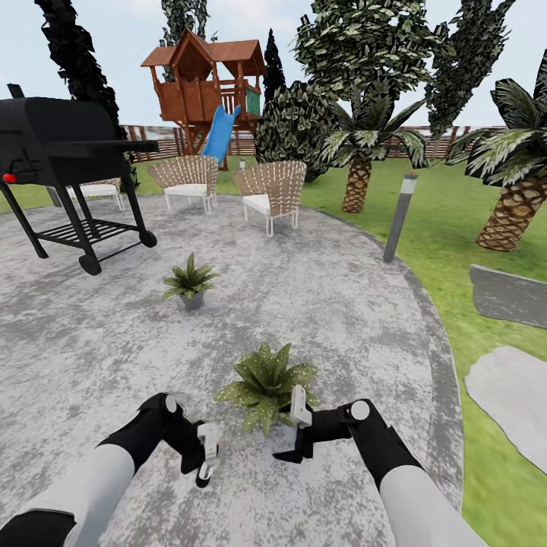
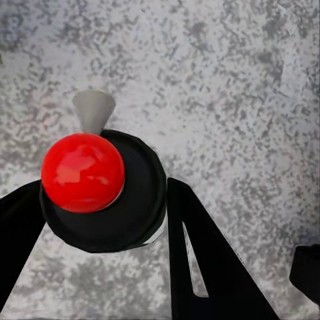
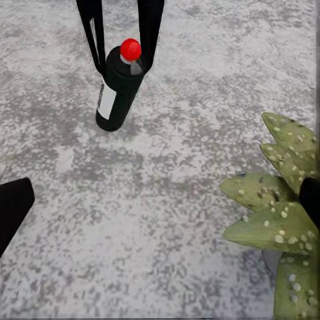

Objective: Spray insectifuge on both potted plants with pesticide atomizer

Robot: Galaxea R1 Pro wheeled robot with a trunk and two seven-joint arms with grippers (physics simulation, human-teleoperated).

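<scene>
Atomizer check: the pesticide atomizer (image 3: 120, 87) is in the left gripper (image 1: 205, 456), dark body with white label and a red cap, hanging over the grey paving (image 1: 342, 304). In the left wrist view the red cap (image 2: 83, 172) sits between the two black fingers (image 2: 200, 253), which press against the bottle on both sides. Bottle is tilted, base clear of the ground as far as the right wrist view shows.

Right gripper (image 1: 298, 437) is at roughly 5 o'clock of the near potted plant (image 1: 266, 384), just beside its leaves; its fingers are spread with nothing between them. Near plant's leaves carry white specks of insectifuge (image 3: 277, 230).

Second potted plant (image 1: 190, 282) sits farther out at about 11 o'clock from the near one, well apart; can't tell any specks on it at this range.

Background: black grill (image 1: 64, 163) at 10 o'clock, wicker chairs (image 1: 270, 194) and playhouse (image 1: 205, 80) toward 12, lawn (image 1: 448, 243) and palms (image 1: 357, 163) at 1–2 o'clock.
</scene>
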